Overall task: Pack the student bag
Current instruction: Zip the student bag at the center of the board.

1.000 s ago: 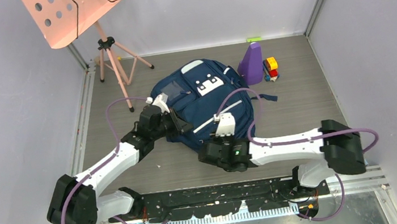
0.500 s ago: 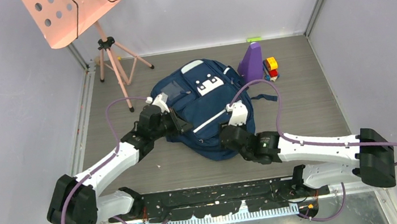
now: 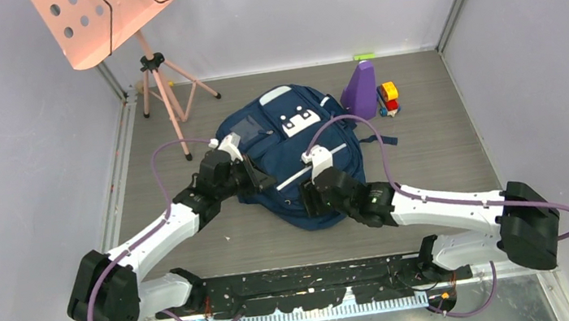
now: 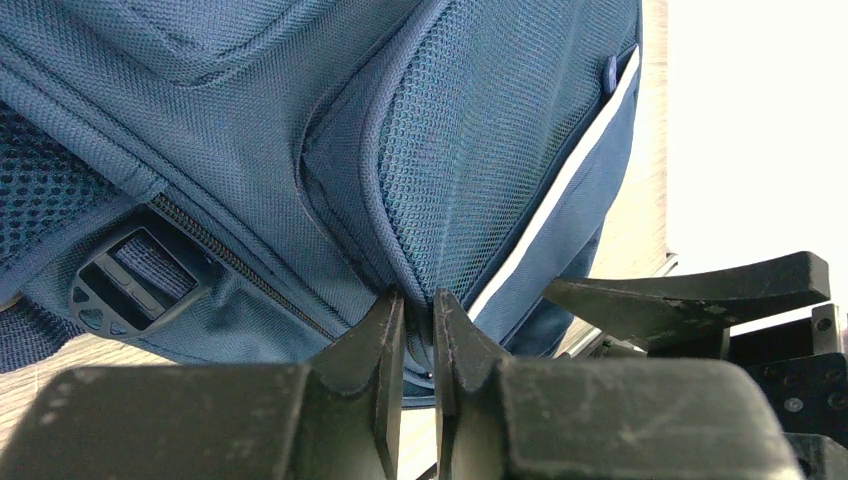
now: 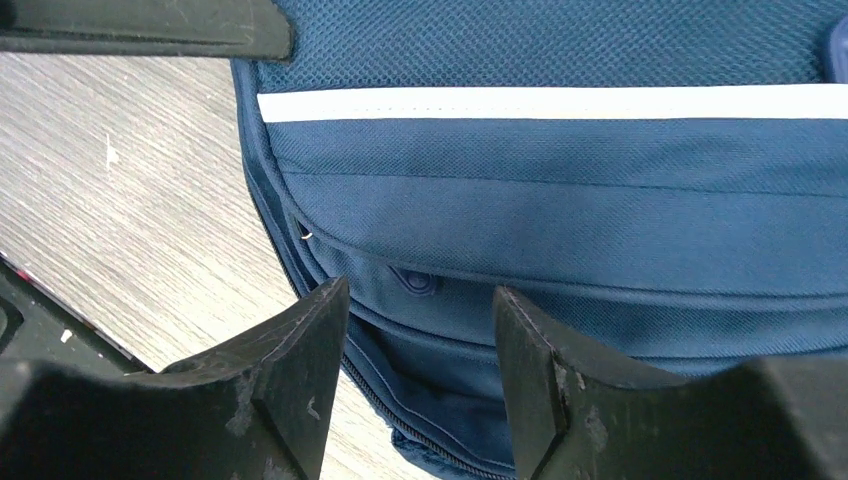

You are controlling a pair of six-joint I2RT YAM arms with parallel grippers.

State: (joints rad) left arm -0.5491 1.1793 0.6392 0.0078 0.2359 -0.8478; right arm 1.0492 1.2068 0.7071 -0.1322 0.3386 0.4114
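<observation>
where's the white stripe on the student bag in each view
top external: the white stripe runs diagonally across the student bag, at centre.
left wrist: the stripe slants from lower centre up to the top right.
right wrist: the stripe lies level across the top.
shared landmark: the bag's near bottom edge against the table.

Soft, even light is filling the overhead view; white glare is overexposing the left wrist view's right.

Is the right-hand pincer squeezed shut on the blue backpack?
No, the right pincer stands open, its two fingers wide apart with the backpack showing between them.
</observation>
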